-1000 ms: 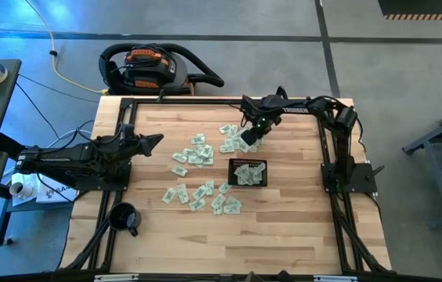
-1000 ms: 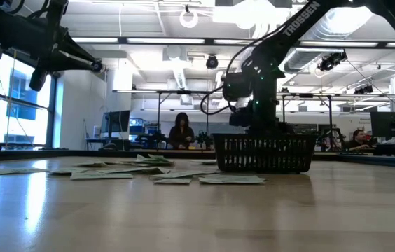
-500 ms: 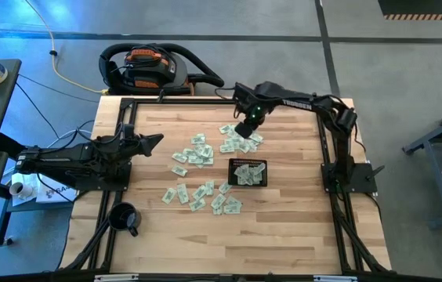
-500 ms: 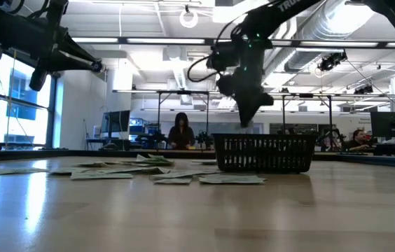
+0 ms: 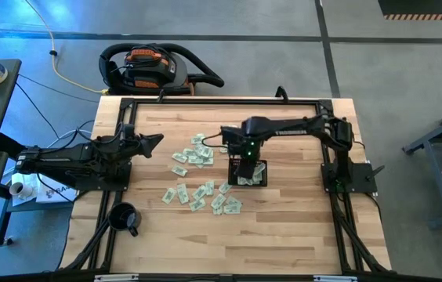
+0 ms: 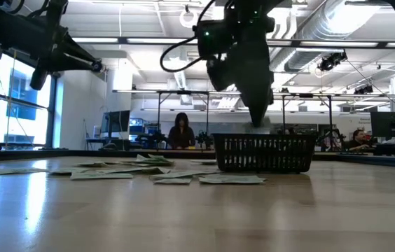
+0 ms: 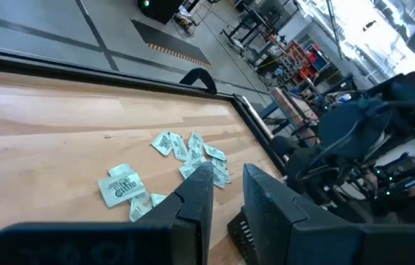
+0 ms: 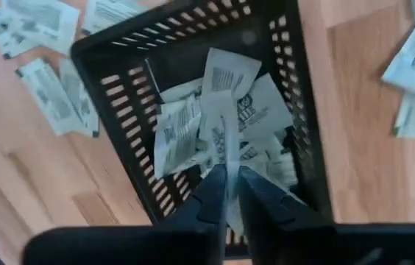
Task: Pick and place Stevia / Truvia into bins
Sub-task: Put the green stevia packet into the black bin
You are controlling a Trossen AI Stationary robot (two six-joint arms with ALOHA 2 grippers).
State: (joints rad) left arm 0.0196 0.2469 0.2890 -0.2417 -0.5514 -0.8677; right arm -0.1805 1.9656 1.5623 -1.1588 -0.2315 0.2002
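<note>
Many pale green and white Stevia sachets lie flat on the wooden table, in one patch left of the black mesh basket and another nearer the front. Several more lie inside the basket. My right gripper hangs right above the basket, pointing down, shut on one sachet. In the low view that gripper stands just over the basket's rim. My left gripper waits at the table's left side, raised, open with nothing between its fingers. My right gripper pinches one sachet by its near end between its two fingers, which come from above and point down. The sachet sticks out below the fingertips, almost edge-on, and hangs clear over the sachets in the basket.
A round black mug stands at the table's near left corner. A black and orange vacuum cleaner sits on the floor beyond the far edge. Bare wood lies along the near edge and to the right of the basket.
My right gripper has risen from the sachets just beyond the basket and swung toward the near edge, rolling its wrist, until it hangs over the basket. It has carried one sachet up with it.
</note>
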